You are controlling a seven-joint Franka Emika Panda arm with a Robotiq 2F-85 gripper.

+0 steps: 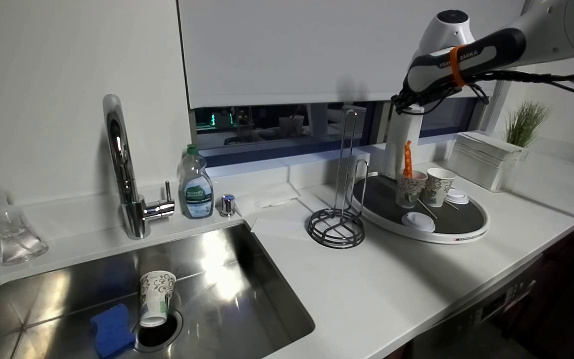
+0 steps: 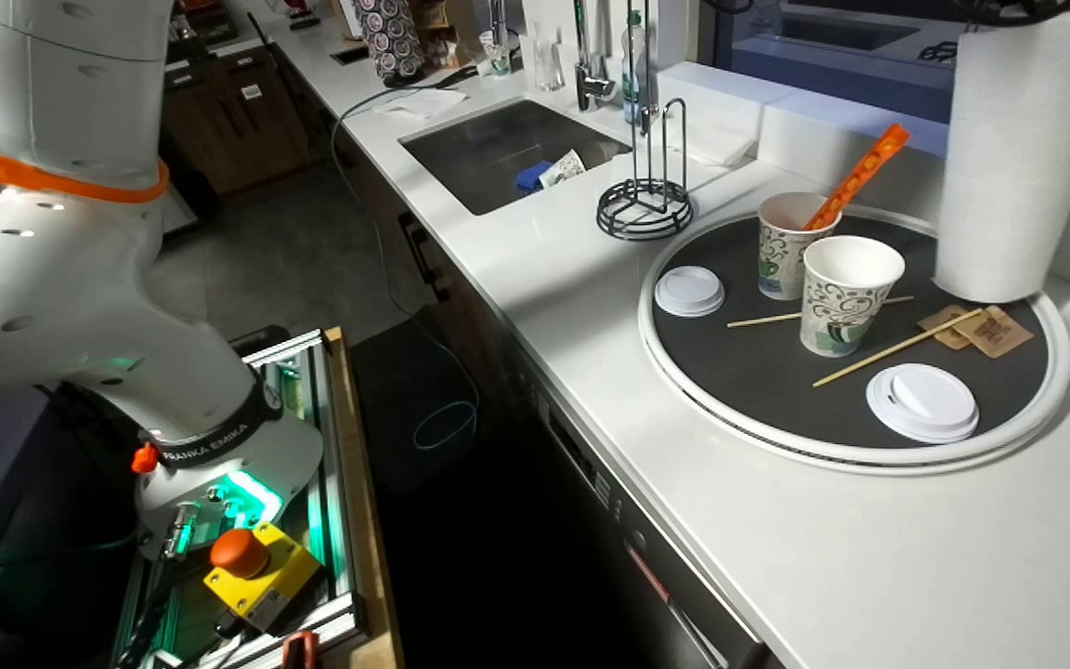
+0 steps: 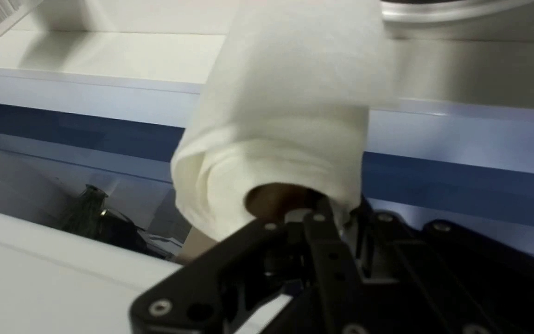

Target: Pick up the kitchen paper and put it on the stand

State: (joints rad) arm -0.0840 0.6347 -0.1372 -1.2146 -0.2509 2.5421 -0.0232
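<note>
The kitchen paper, a tall white roll, is upright at the back edge of the round tray. It also shows in an exterior view and in the wrist view. I cannot tell if its bottom touches the tray. My gripper is at the roll's top, one finger in the core hole and one outside, shut on the roll's wall. The gripper also shows in an exterior view. The fingertips are partly hidden by paper. The stand, dark wire with a bare upright rod, stands between sink and tray; it also shows in an exterior view.
The round tray holds two paper cups, one with an orange stick, plus lids and stirrers. The sink lies beyond the stand, with soap bottle and faucet. A napkin box stands behind the tray.
</note>
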